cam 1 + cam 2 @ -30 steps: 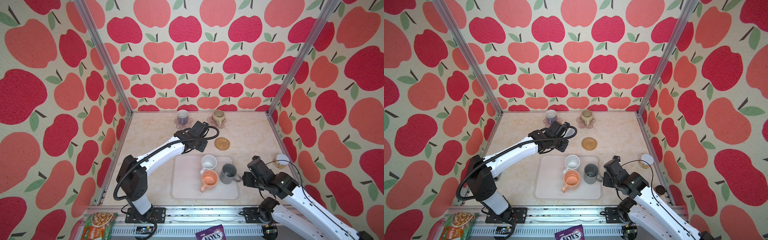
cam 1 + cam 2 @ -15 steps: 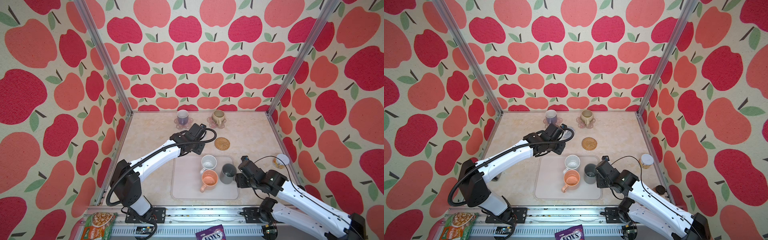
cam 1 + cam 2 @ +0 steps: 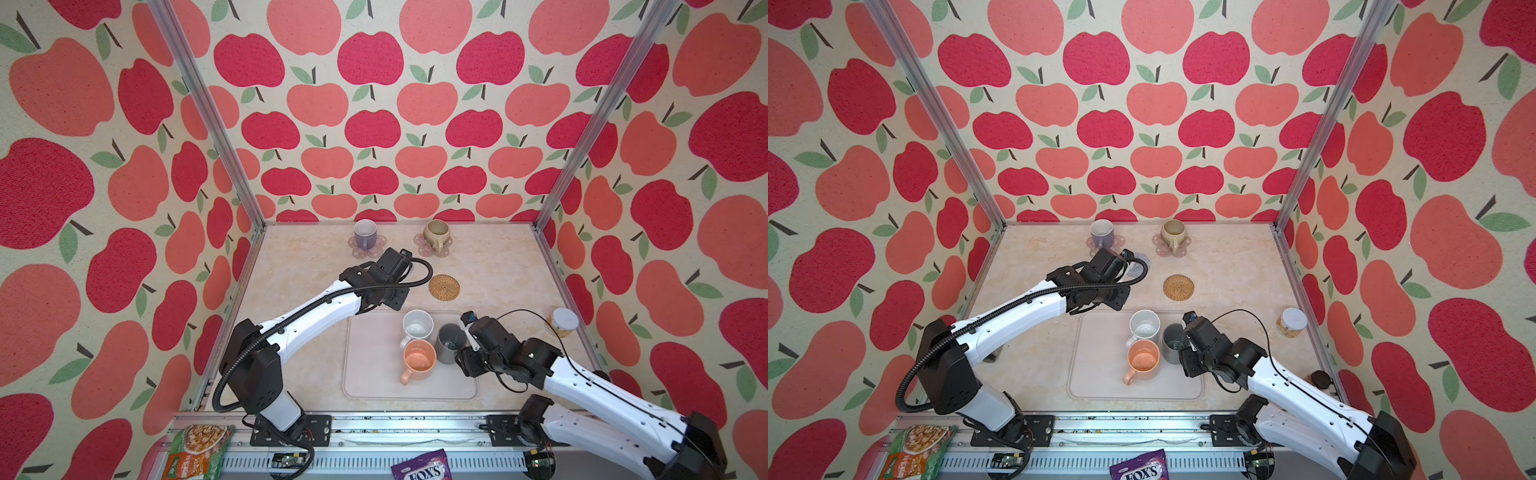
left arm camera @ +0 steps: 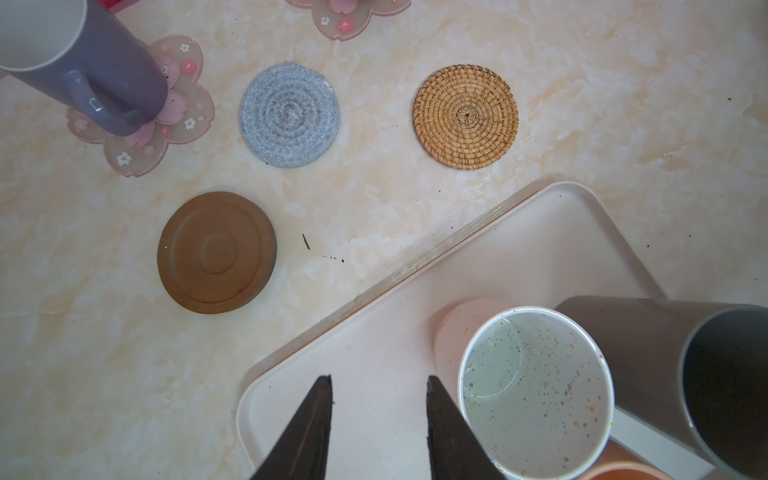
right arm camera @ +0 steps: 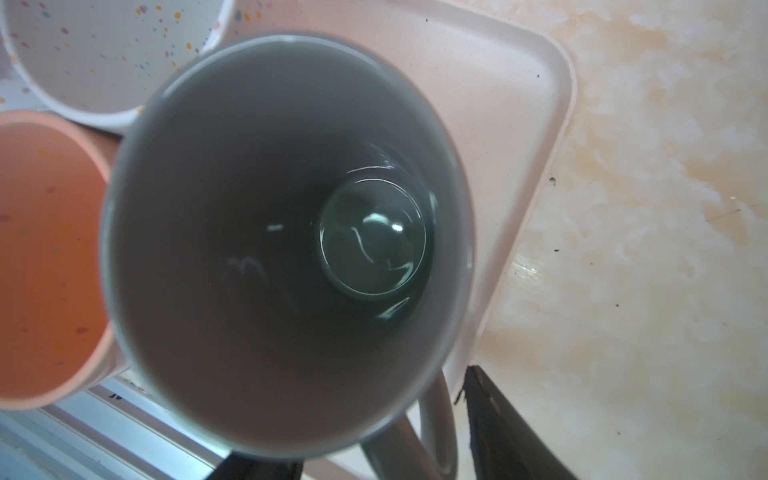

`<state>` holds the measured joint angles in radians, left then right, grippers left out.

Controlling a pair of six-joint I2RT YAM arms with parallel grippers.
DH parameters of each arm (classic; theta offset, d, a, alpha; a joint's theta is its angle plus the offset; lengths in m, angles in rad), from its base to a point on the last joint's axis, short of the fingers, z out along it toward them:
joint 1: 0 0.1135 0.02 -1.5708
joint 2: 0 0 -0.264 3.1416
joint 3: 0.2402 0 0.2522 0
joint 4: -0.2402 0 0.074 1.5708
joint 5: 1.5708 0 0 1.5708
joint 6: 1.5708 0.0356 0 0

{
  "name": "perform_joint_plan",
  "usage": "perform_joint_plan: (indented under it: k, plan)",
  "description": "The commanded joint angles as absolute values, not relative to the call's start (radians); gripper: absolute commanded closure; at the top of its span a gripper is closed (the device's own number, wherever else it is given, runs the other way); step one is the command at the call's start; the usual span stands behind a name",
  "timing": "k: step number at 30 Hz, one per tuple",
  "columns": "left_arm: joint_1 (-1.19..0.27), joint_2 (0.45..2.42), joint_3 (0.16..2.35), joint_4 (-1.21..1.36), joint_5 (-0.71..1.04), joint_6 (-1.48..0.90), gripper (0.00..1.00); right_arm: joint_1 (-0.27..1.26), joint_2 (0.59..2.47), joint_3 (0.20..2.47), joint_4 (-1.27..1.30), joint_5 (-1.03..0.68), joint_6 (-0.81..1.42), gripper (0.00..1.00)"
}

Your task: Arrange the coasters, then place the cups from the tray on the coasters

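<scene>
One coaster [image 4: 216, 251], brown, shows only by the left wrist, where left pincer [image 4: 379, 380] is spread. Right pincer [image 5: 365, 415] straddles handle of dark mug [image 5: 249, 208]; grip unclear.

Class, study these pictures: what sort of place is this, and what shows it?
Likely a robot test booth, not a home: apple-print wall panels on aluminium posts, and a left arm and right arm mounted on a front rail.

Wall [image 3: 424, 104] red, coral apples; table [image 3: 490, 270] cream marbled; white mug [image 4: 536, 399] speckled; round coaster [image 4: 289, 114] blue-grey; disc [image 4: 216, 252] brown.
</scene>
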<state>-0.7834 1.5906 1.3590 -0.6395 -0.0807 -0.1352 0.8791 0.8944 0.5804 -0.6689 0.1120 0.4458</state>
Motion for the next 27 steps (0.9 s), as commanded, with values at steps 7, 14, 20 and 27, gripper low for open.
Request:
perform_joint_plan:
  k: [7,14,20,27]
  plan:
    - [-0.787,1.561,1.337,-0.654,-0.083,-0.132,0.6,0.891,0.906,0.569,-0.636,0.104,0.454,0.69]
    - [-0.775,1.538,1.301,-0.64,-0.084,-0.147,0.6,0.891,0.899,0.594,-0.707,0.248,0.53,0.91]
    - [-0.733,1.521,1.275,-0.619,-0.062,-0.166,0.6,0.89,0.883,0.658,-0.701,0.315,0.502,1.0]
    - [-0.682,1.543,1.272,-0.61,-0.052,-0.186,0.6,0.843,1.016,0.787,-0.638,0.34,0.375,1.0]
